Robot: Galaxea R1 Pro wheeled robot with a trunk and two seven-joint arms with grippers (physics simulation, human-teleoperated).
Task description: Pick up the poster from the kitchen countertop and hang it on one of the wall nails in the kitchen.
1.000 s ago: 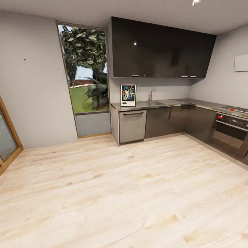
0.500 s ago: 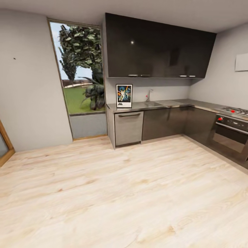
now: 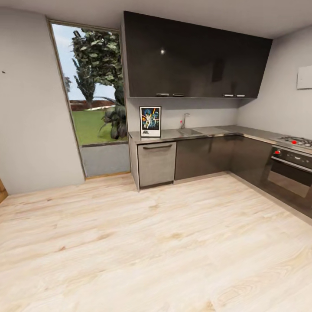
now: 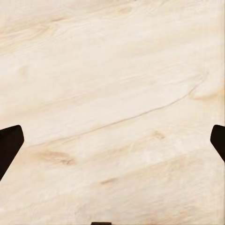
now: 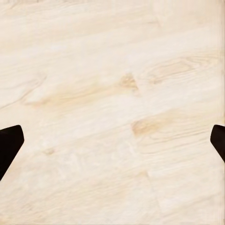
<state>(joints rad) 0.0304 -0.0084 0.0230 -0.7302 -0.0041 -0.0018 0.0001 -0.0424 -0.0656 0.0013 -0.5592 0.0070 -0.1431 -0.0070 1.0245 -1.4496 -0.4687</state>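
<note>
Rolling toward the kitchen, both pincers wide and empty

My view has swung right; the poster (image 3: 150, 121) on the kitchen countertop (image 3: 208, 131) sits nearer centre, far off

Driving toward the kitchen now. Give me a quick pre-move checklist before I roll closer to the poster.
1. Poster in sight, upright at the countertop's window end: ok.
2. Wood floor between robot and dishwasher free of obstacles: ok.
3. Left gripper open, holding nothing: ok.
4. Right gripper open, holding nothing: ok.
5. Wall nail visible on the wall left of the window: ok.
6. Poster within arm reach: not ok, still across the room.
</note>
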